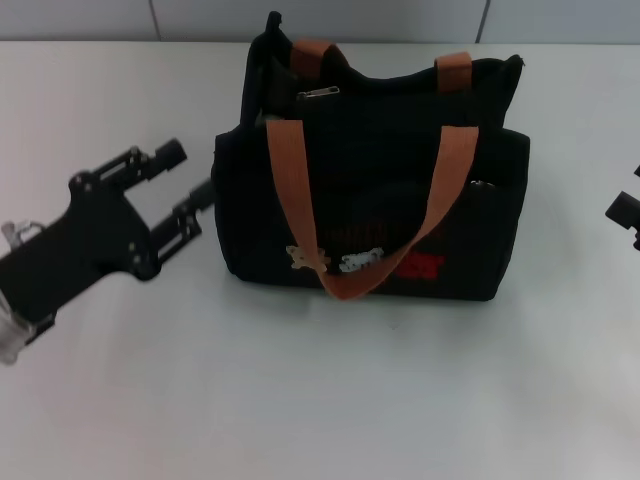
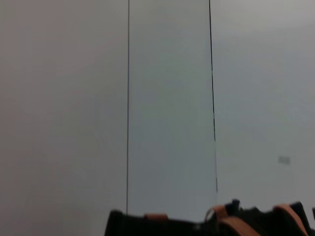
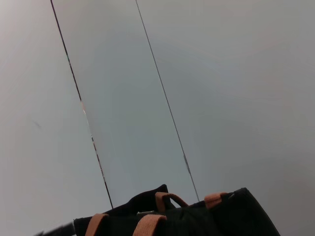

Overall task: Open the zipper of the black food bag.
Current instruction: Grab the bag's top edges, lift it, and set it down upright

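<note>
The black food bag [image 1: 370, 180] stands upright in the middle of the white table, with one orange-brown handle [image 1: 300, 190] draped down its front over the bear patches and red print. The zipper's small grey pull tab [image 1: 318, 93] lies at the top, near the bag's left end. My left gripper [image 1: 190, 175] is open just left of the bag, its lower fingertip close to the bag's side wall. Only a small dark part of my right gripper [image 1: 624, 210] shows at the right edge, away from the bag. Both wrist views catch just the bag's top [image 2: 197, 225] [image 3: 187, 216].
The white table [image 1: 320, 400] extends in front of the bag and to both sides. A pale panelled wall [image 1: 320, 18] rises behind the table's far edge. A second small metal tab [image 1: 478, 184] sits on the bag's front right.
</note>
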Robot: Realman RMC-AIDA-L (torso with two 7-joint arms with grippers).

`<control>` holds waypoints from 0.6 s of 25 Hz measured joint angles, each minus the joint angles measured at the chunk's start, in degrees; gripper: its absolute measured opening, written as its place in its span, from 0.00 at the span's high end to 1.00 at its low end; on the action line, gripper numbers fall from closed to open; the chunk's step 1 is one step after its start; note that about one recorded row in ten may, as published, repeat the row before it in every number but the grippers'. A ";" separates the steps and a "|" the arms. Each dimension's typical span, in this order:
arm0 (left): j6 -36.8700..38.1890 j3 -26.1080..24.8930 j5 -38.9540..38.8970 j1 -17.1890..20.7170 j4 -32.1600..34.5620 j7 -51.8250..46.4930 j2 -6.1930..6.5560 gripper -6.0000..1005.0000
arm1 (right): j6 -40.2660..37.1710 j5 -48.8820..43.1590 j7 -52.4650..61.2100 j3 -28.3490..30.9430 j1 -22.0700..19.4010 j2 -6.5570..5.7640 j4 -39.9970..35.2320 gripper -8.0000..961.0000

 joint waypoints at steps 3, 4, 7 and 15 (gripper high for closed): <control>1.61 0.31 -0.04 0.26 3.20 -0.08 -1.25 0.46 | 0.04 0.00 0.05 0.01 0.25 0.01 0.00 0.14; 1.95 0.32 -0.04 0.31 4.35 -0.17 -1.82 0.44 | 0.05 0.00 0.07 0.01 0.34 0.01 0.00 0.14; 1.51 0.32 -0.08 -0.36 7.85 -0.34 -3.60 0.38 | 0.15 -0.12 0.10 -0.04 0.81 0.04 0.00 0.14; -4.76 0.17 -0.51 -4.70 13.11 -0.42 -7.93 0.26 | -0.48 -0.32 -1.46 -4.68 1.08 0.02 -0.11 0.14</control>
